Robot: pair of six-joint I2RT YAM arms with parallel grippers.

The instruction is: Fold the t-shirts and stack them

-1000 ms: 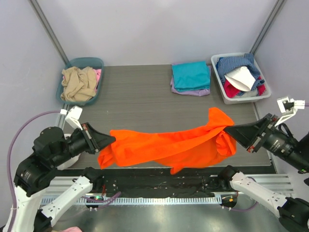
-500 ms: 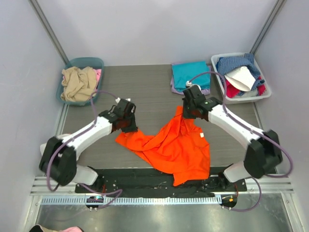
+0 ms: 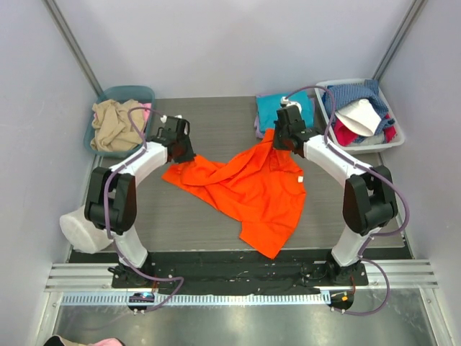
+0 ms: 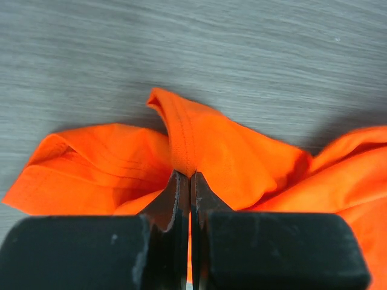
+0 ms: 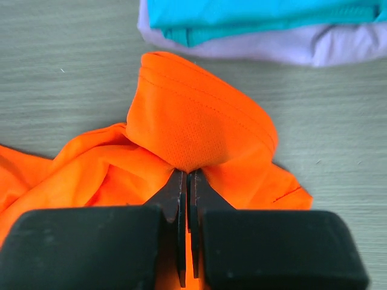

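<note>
At surface (image 3: 216,122) centre, the orange t-shirt (image 3: 252,191) is lying unfolded, with the left fingers (image 4: 175,199) and right fingers (image 5: 175,196) clamping its far edge. At 1 o'clock, the teal t-shirt (image 3: 284,108) is resting folded on the lavender t-shirt (image 5: 272,48). The orange one is awaiting folding and stacking.

On my grey table (image 3: 216,119) I see the orange shirt (image 3: 252,191) crumpled mid-surface, a lavender shirt (image 5: 254,49) folded beyond it, a teal bin (image 3: 130,90) far left and a white bin (image 3: 371,147) far right.
</note>
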